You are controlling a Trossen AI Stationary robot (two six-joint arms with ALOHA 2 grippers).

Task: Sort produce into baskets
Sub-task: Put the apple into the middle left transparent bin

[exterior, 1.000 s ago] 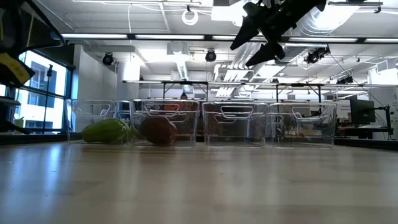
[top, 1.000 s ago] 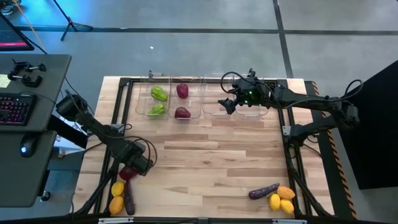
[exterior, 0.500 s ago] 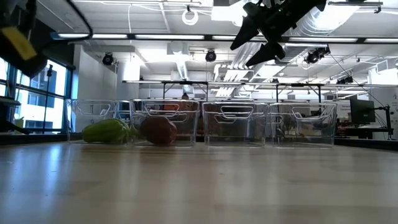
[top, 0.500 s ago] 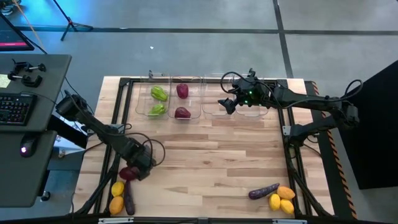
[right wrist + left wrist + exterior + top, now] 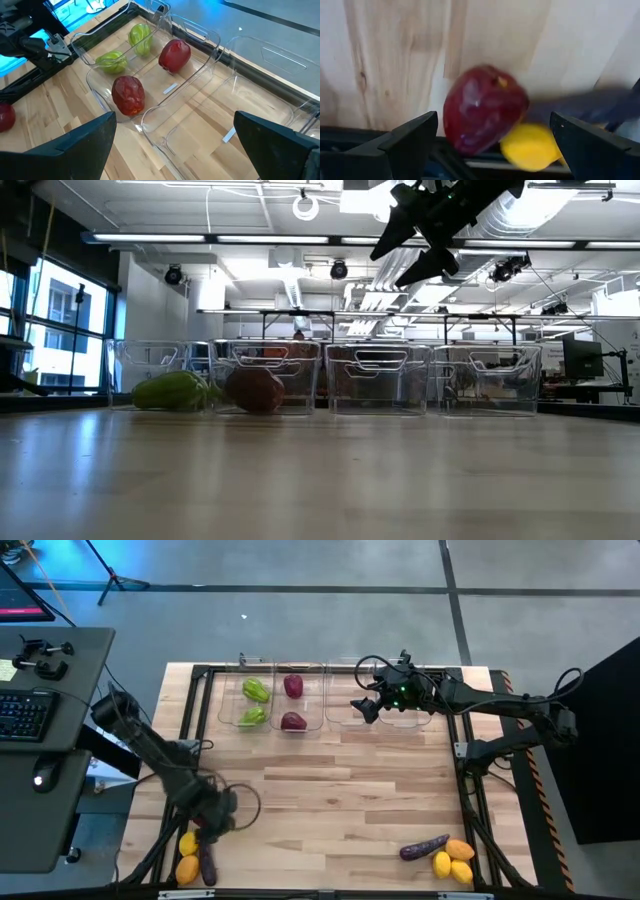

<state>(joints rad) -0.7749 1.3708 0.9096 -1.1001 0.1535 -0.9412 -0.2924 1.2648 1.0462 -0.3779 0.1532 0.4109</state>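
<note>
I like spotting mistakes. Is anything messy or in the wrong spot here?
Nothing looks spilled or broken. The green peppers share one basket and the dark red pieces share the next. The loose produce near the table's front corners is only waiting to be sorted.

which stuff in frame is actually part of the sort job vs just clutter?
Job:
- four clear baskets, green peppers and dark red pieces already binned
- loose dark red piece, yellow piece, eggplant under left hand
- eggplant and citrus pile
- right hand, open above the baskets

Clutter:
- keyboard
- black frame
</note>
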